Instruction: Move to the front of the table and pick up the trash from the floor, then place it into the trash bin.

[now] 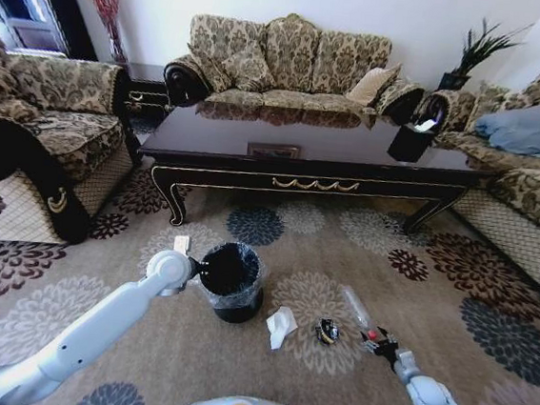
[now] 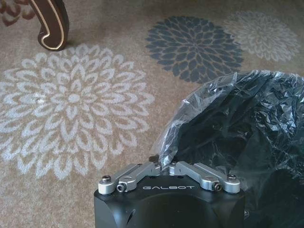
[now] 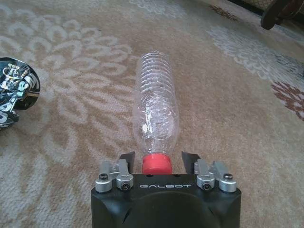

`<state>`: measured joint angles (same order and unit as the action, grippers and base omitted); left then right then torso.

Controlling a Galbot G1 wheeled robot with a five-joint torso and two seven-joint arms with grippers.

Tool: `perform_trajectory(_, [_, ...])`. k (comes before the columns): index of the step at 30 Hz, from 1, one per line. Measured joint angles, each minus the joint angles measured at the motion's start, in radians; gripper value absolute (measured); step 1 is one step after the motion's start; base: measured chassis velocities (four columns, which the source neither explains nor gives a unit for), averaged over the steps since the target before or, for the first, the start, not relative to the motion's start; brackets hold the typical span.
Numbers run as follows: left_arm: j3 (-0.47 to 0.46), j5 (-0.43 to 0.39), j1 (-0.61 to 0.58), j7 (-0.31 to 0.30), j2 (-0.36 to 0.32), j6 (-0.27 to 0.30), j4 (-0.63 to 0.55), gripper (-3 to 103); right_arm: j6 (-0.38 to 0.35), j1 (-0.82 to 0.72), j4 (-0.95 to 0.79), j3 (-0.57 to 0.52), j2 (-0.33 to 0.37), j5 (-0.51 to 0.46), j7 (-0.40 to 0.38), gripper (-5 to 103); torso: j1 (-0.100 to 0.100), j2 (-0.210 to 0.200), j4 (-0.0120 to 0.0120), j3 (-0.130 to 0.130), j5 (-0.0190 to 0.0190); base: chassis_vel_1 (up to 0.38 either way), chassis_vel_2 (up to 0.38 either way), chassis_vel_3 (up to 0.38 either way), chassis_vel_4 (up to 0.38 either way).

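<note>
The trash lies on the patterned carpet in front of the table (image 1: 315,183): crumpled white paper (image 1: 280,325), a small dark roundish piece (image 1: 327,331) (image 3: 14,97), and a clear plastic bottle (image 1: 355,308) (image 3: 156,109) with a red cap (image 3: 156,164). My right gripper (image 1: 381,345) (image 3: 158,156) is open, one finger on each side of the cap without touching it. The black trash bin (image 1: 229,280) (image 2: 237,137) stands to the left of the paper. My left gripper (image 1: 196,270) (image 2: 161,164) is shut at the edge of its plastic liner; it pinches the liner.
Sofas stand on the left (image 1: 37,132), behind the table (image 1: 292,71) and on the right (image 1: 532,161). A black box-shaped holder (image 1: 410,139) sits on the table's right end. A table leg (image 2: 50,26) is nearby.
</note>
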<state>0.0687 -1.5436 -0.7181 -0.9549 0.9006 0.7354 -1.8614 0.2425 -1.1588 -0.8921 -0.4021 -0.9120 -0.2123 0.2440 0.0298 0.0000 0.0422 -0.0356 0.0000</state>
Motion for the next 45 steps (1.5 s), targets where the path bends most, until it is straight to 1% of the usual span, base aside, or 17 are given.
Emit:
perform_trajectory(1, [0.0,0.0,0.001,0.0,0.001,0.0,0.0,2,0.0,0.0,0.001,0.001,0.0,0.001,0.0,56,0.0,0.0,0.0,0.0,0.0,0.0,0.0,0.0,0.0])
perform_trajectory(3, [0.001,0.001,0.002,-0.002,0.002,0.0,0.0,2,0.0,-0.002,0.004,0.002,0.0,0.006,0.0,46,0.0,0.0,-0.0001,0.0,0.0,0.0,0.0,0.0,0.0])
perform_trajectory(4, [0.001,0.001,0.002,-0.002,0.002,0.0,0.0,2,0.0,-0.002,0.004,0.002,0.0,0.006,0.0,46,0.0,0.0,-0.0001,0.0,0.0,0.0,0.0,0.0,0.0])
perform_trajectory(6, [0.001,0.001,0.002,-0.002,0.003,0.0,-0.001,2,0.0,-0.007,0.004,0.002,-0.001,0.01,-0.001,35,0.0,0.0,-0.0001,0.0,0.0,0.0,0.0,0.0,0.0])
perform_trajectory(8, [0.0,0.001,0.002,-0.002,0.003,0.0,-0.001,2,0.0,-0.012,0.001,0.001,-0.001,0.013,-0.001,30,0.0,0.0,0.0,0.0,0.0,0.0,0.0,0.0,0.0])
perform_trajectory(21, [0.004,0.003,-0.003,-0.002,0.007,0.0,-0.013,2,-0.007,-0.081,-0.077,-0.052,0.008,0.004,-0.006,30,0.0,0.0,-0.0001,0.0,0.0001,0.0,0.0,0.0,0.0])
perform_trajectory(25, [0.026,0.003,0.006,-0.002,0.007,0.0,-0.021,2,-0.009,-0.162,-0.175,-0.105,0.019,-0.044,-0.01,30,0.0,0.0,0.0,0.0,0.0001,0.0,0.0,0.0,0.0])
perform_trajectory(27, [0.057,-0.002,0.024,-0.002,0.002,0.0,-0.021,2,-0.006,-0.211,-0.25,-0.132,0.026,-0.073,-0.017,30,0.0,0.0,0.0,0.0,0.0001,0.0,0.0,0.0,0.0])
perform_trajectory(29, [0.143,-0.019,0.08,-0.001,-0.003,0.0,-0.012,2,0.007,-0.285,-0.37,-0.179,0.032,-0.11,-0.022,30,0.0,0.0,-0.0001,0.0,0.0,0.0,0.0,0.0,0.0])
perform_trajectory(30, [0.143,-0.019,0.08,-0.001,-0.003,0.0,-0.012,2,0.007,-0.285,-0.37,-0.179,0.032,-0.11,-0.022,30,0.0,0.0,-0.0001,0.0,0.0,0.0,0.0,0.0,0.0])
perform_trajectory(32, [0.202,-0.028,0.126,-0.002,0.006,0.0,-0.005,2,0.01,-0.329,-0.445,-0.217,0.031,-0.136,-0.025,30,0.0,0.0,-0.0003,0.0,0.0003,0.0,0.0,0.0,0.0])
perform_trajectory(35, [0.301,-0.051,0.233,-0.009,0.043,0.0,0.014,2,0.016,-0.417,-0.57,-0.298,0.027,-0.166,-0.029,30,0.0,0.0,0.0,0.0,0.0,0.0,0.0,0.0,0.0])
perform_trajectory(36, [0.301,-0.051,0.233,-0.009,0.043,0.0,0.014,2,0.016,-0.417,-0.57,-0.298,0.027,-0.166,-0.029,30,0.0,0.0,0.0,0.0,0.0,0.0,0.0,0.0,0.0])
perform_trajectory(38, [0.371,-0.071,0.319,-0.016,0.081,0.0,0.041,2,0.018,-0.505,-0.688,-0.373,0.016,-0.184,-0.038,30,0.0,0.0,0.0004,0.0,0.0001,0.0,0.0,0.0,0.0])
perform_trajectory(40, [0.384,-0.075,0.337,-0.017,0.09,0.0,0.049,2,0.019,-0.526,-0.718,-0.388,0.012,-0.187,-0.038,30,0.0,0.0,0.0004,0.0,0.0,0.0,0.0,0.0,0.0])
perform_trajectory(41, [0.419,-0.087,0.379,-0.022,0.119,0.0,0.075,2,0.024,-0.588,-0.8,-0.432,-0.003,-0.19,-0.039,30,0.0,0.0,0.0001,0.0,0.0002,0.0,0.0,0.0,0.0])
perform_trajectory(45, [0.465,-0.106,0.42,-0.039,0.168,0.0,0.111,2,0.052,-0.681,-0.93,-0.493,-0.037,-0.183,-0.036,30,0.0,0.0,-0.0003,0.0,0.0001,0.0,0.0,0.0,0.0])
